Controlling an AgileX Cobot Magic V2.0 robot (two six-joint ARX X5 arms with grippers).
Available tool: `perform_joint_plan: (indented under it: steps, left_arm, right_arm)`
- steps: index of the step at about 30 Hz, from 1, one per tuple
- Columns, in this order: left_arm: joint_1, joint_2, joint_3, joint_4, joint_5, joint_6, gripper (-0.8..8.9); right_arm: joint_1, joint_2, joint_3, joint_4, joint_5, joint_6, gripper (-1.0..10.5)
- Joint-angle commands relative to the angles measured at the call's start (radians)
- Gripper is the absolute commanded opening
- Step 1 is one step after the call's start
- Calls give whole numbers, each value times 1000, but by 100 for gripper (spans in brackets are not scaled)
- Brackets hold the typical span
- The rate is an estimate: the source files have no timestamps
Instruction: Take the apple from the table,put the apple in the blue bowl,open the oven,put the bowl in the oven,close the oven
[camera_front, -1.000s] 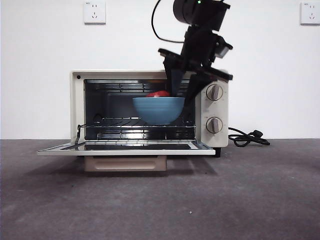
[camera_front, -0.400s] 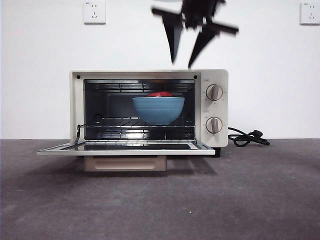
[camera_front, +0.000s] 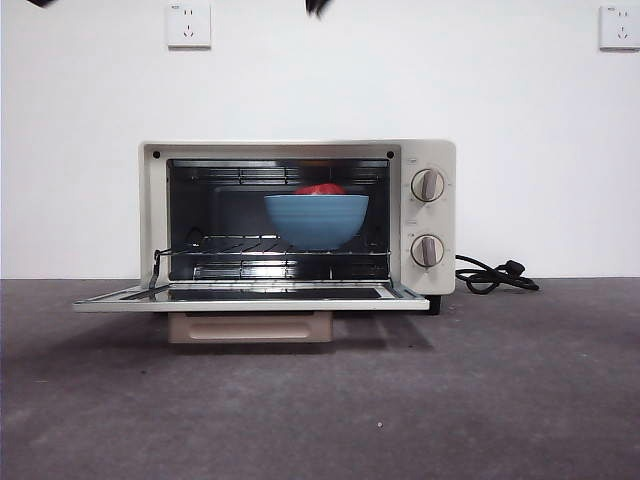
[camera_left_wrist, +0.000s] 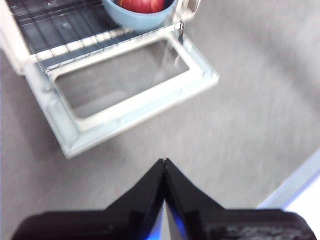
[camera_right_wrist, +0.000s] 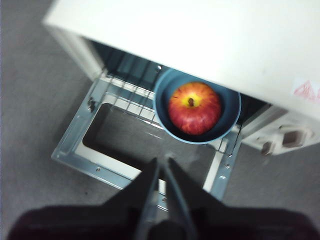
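Front view: cream-white boxy toaster oven (camera_front: 298, 225) on the dark grey-brown matte table (camera_front: 320, 400), glass-paned door (camera_front: 250, 296) folded down flat. Round medium-blue ridged bowl (camera_front: 316, 220) on the wire rack (camera_front: 240, 245) inside, toward the knob side of the cavity. Only a sliver of the round red apple (camera_front: 320, 188) peeking above the bowl's rim. Two round knobs (camera_front: 428, 185) on the panel, black cord (camera_front: 495, 275) coiled on the table beside the oven, two white wall sockets (camera_front: 189, 23) up high. Of the arms, just black tips at the top edge.

Right wrist view, from above: whole apple (camera_right_wrist: 194, 108) with yellow around the stem, sitting centred in the bowl (camera_right_wrist: 165, 120), only the bowl's back edge under the oven's white top (camera_right_wrist: 210, 45). Right gripper (camera_right_wrist: 163, 165) hovering over the lowered door, well apart from bowl and oven, jaws close but with a narrow gap between the tips.

Left wrist view: left gripper (camera_left_wrist: 164, 165) above bare table off the door's front edge, jaws pressed together, nothing between them. Bowl and apple cut off at the frame edge there.
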Motion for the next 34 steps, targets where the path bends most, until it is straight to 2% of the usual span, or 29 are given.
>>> perform_joint_plan:
  steps: [1,4,7,12,20,27,34]
  left_arm:
    - [78,20,2,26,30,-24,-6]
    - [166,76,2,6,74,2,-6]
    - [245,129,-11,15,171,23,-6]
    - [328,222,-100,154,339,-61,-6]
    - [368,383,-299,431,372,-251,-6]
    - [368,515,-313,529,352,-344,-6]
    - [368,613,-313,479,360,-267,-6]
  right_arm:
    - [31,-53,-39,-23,43,-79,-12]
    - [51,-129,-113,-23,46,-105,-12]
    - [60,-224,-221,-23,47,-122,-12]
    - [60,-431,-467,67,45,-126,-12]
    - [60,-798,-840,268,23,-98,-12]
    - [60,-1036,-1024,352,-7,-52,-12]
    - [59,-1161,-1070,325,21,-12,-12]
